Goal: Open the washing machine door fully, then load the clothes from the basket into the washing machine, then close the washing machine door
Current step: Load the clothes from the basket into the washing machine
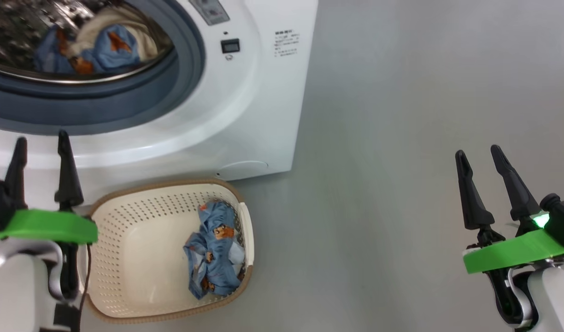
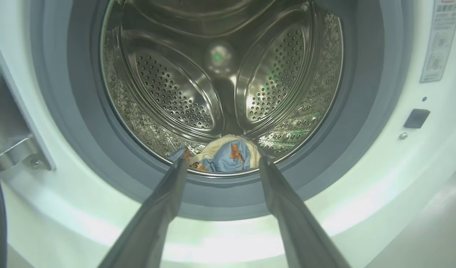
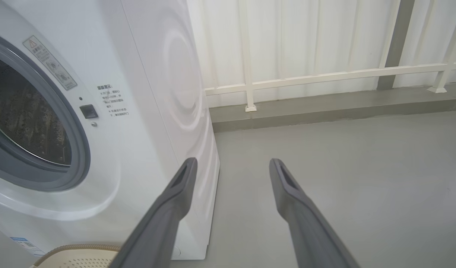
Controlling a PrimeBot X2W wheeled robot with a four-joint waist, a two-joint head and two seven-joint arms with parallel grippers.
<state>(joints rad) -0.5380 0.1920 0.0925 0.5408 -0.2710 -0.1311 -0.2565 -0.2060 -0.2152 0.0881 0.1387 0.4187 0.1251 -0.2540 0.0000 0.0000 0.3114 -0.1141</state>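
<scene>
The white washing machine (image 1: pixel 263 92) stands at the upper left, its round opening uncovered. One blue bear-print garment with cream parts (image 1: pixel 97 46) lies at the front of the steel drum (image 2: pixel 168 85). The door is swung open, only its edge in view; its metal hinge (image 2: pixel 15 149) shows beside the opening. On the floor in front sits the cream basket (image 1: pixel 171 183) with another blue bear-print garment (image 1: pixel 215 249) bunched at its right side. My left gripper (image 1: pixel 41 138) is open and empty, above the basket's left end, pointing at the opening. My right gripper (image 1: pixel 478 152) is open and empty over bare floor, far right.
Grey floor (image 1: pixel 402 138) stretches to the right of the machine. In the right wrist view a white railing and panelled wall (image 3: pixel 306 78) run behind a low grey kerb. The machine's right side panel (image 3: pixel 176 74) faces that free floor.
</scene>
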